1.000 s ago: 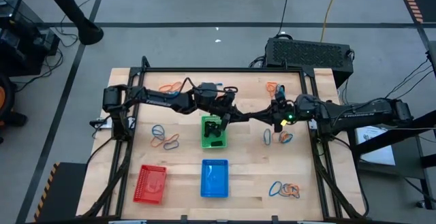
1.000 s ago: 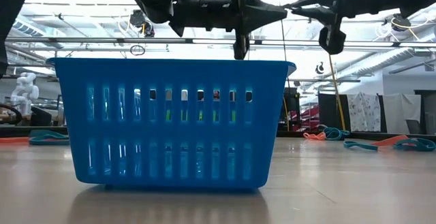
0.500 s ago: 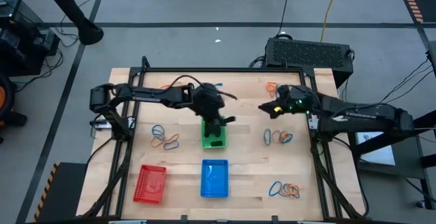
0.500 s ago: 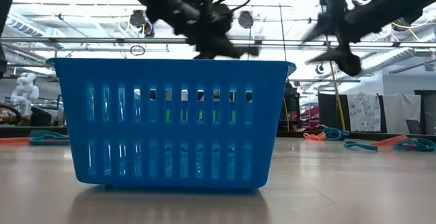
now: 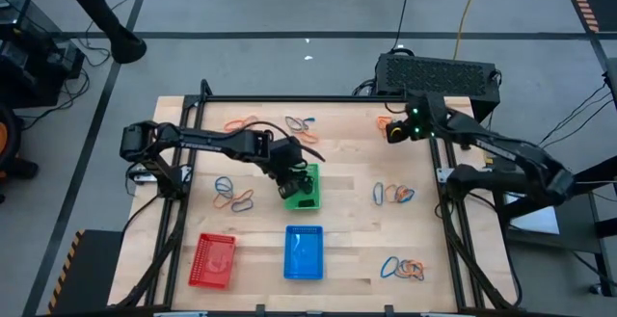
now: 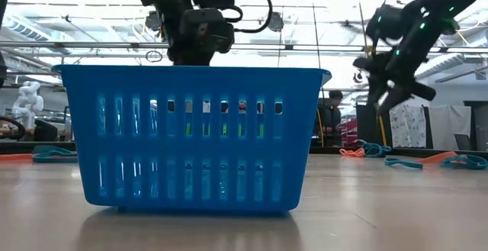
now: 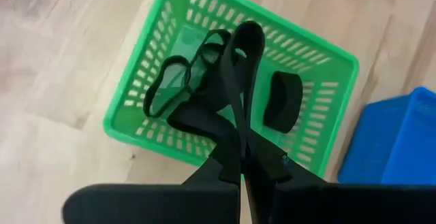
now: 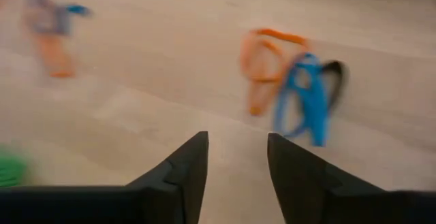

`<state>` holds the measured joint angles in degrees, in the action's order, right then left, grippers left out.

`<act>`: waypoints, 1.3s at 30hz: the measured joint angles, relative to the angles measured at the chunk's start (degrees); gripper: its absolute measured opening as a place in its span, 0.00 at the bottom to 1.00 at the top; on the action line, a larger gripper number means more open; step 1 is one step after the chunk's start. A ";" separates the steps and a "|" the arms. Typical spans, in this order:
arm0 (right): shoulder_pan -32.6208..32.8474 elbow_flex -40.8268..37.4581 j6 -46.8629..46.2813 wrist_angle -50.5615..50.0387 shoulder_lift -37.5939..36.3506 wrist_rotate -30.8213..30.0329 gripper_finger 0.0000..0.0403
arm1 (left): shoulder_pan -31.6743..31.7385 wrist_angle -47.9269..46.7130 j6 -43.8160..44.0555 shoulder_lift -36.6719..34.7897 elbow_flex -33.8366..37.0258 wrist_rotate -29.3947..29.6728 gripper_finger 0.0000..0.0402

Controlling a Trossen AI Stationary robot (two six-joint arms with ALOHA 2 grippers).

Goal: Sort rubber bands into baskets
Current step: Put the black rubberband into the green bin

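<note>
My left gripper (image 5: pixel 290 184) (image 7: pixel 236 132) points steeply down over the green basket (image 5: pixel 313 174) (image 7: pixel 139 125), shut on a black rubber band (image 7: pixel 238 67). More black bands (image 7: pixel 283 101) lie on the basket's floor. My right gripper (image 5: pixel 390 133) (image 8: pixel 236 139) hangs open above the table's far right part. An orange, blue and black cluster of bands (image 8: pixel 293 81) lies on the wood just beyond its fingers. The blue basket (image 5: pixel 304 252) and the red basket (image 5: pixel 213 259) stand near the front edge. My left gripper pinches the black band's upper end (image 7: pixel 233 112) between its two shut fingers, coming from above and pointing steeply down. The band hangs below the fingertips as a long narrow loop. Its lower end (image 7: pixel 248 32) is down inside the green basket; whether it rests on the floor I cannot tell.
Loose band clusters lie on the wood at the left middle (image 5: pixel 234 195), far middle (image 5: pixel 301 124), right middle (image 5: pixel 393 194) and near right (image 5: pixel 403 269). In the low view the blue basket (image 6: pixel 191 136) blocks most of the table. A black frame (image 5: pixel 318 98) rims the table.
My left gripper has swung from just beyond the green basket's right side toward the left and tipped from nearly level to steeply down, staying shut with the black band hanging into the basket. My right gripper has opened, drawn away toward the far right edge, sunk and tipped down.
</note>
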<state>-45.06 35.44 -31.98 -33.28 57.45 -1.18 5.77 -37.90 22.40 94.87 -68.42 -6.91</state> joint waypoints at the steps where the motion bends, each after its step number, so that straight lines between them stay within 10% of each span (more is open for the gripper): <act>1: -1.19 0.00 1.21 -0.31 1.40 0.24 0.35 | 0.06 -0.18 1.43 0.00 0.00 0.03 0.01; 23: -10.57 0.39 9.13 7.38 16.03 -5.60 0.34 | -0.18 1.52 8.36 1.33 0.02 -5.14 0.05; 39: -7.45 0.39 4.54 9.99 20.16 -14.12 0.34 | -0.16 1.35 8.80 1.33 0.02 -8.55 0.44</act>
<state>-52.50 35.83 -27.43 -23.29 77.61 -15.30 5.61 -36.56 31.20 96.20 -68.40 -15.46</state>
